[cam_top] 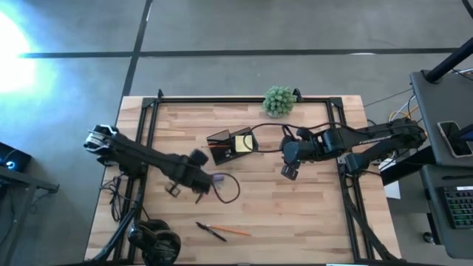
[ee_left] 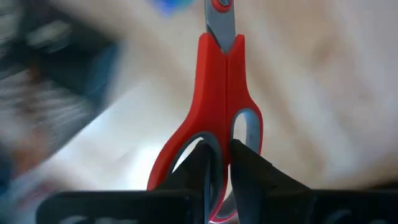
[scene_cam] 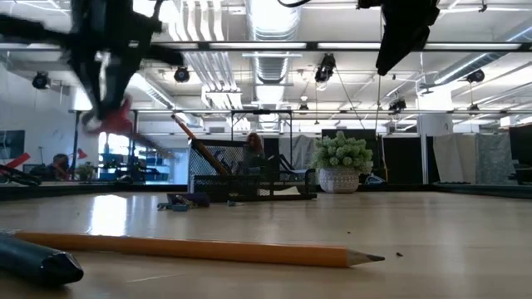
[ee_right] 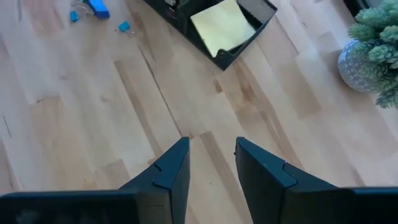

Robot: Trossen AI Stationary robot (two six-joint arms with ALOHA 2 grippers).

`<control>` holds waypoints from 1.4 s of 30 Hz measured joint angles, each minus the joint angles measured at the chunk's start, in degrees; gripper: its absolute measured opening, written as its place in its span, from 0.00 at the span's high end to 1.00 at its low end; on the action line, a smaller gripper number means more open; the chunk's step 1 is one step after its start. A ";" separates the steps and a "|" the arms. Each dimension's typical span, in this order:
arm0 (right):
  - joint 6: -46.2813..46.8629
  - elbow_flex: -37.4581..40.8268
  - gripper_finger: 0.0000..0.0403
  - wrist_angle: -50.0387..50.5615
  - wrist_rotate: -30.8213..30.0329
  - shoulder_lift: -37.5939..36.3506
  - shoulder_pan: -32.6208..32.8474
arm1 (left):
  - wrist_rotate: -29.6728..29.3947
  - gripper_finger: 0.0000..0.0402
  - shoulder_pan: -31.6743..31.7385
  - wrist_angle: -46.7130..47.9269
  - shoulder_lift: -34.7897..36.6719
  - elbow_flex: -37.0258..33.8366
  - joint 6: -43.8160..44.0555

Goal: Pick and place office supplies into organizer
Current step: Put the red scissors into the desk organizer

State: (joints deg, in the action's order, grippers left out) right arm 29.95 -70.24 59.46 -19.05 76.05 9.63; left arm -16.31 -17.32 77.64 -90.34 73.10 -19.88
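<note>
Left gripper [ee_left: 217, 163]: fingers closed through the handle loops of the red-handled scissors [ee_left: 219, 93], pinching the red bar between the two rings; in the high view, near mid-table, toward the left.

Scissors: lifted off the wood, seen hanging high above the tabletop in the low view [scene_cam: 115, 116]; long axis roughly level, across the fingers, grey blades pointing away from the wrist.

Organizer [cam_top: 235, 142]: black box near the table's middle, toward the plant side; yellow sticky-note pad [ee_right: 222, 26] already lying in one compartment.

Key relation: organizer diagonally ahead of the left gripper, toward the far edge and the table's centre; probably blades to be tipped down into a free compartment, with the long axis turned from level to upright.

Right gripper [ee_right: 211, 163]: fingers parted, nothing between them, hovering over bare wood just beside the organizer; nearer the box than the left, yet empty.

Remaining on table: orange pencil [cam_top: 230, 231] and black pen [cam_top: 211, 231] near the front edge; small blue bits [ee_right: 98, 9] close to the organizer.

Risk: long blades catching the box wall during lowering.
</note>
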 joint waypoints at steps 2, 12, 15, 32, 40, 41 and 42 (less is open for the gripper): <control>-0.02 0.00 0.70 -0.04 -1.26 0.00 0.00 | -6.48 0.95 1.40 6.38 -0.28 4.17 -0.50; 0.04 0.04 0.71 -1.56 -2.66 0.00 0.00 | -30.45 0.95 16.53 12.48 -1.83 8.60 -7.71; 0.04 0.04 0.72 -2.10 -2.64 0.02 0.00 | -33.34 0.95 21.74 12.40 -2.46 8.50 -7.99; 1.66 0.22 0.72 -2.38 -2.64 0.02 -0.17 | -35.53 0.95 21.79 10.82 -1.54 12.96 -6.03; 4.71 0.22 0.72 -2.38 -2.64 0.02 -0.17 | -30.36 0.95 20.77 12.45 -2.61 11.81 -6.05; 5.03 0.22 0.72 -2.37 -2.64 0.02 -0.17 | -30.33 0.95 20.60 12.42 -2.87 11.79 -6.03; 5.28 0.22 0.73 -2.36 -2.64 0.02 -0.17 | -30.10 0.95 20.56 12.42 -3.22 11.74 -6.06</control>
State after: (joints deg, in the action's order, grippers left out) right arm 35.24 -70.02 57.10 -21.69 76.07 9.45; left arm -46.42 3.24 90.06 -93.56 84.84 -25.94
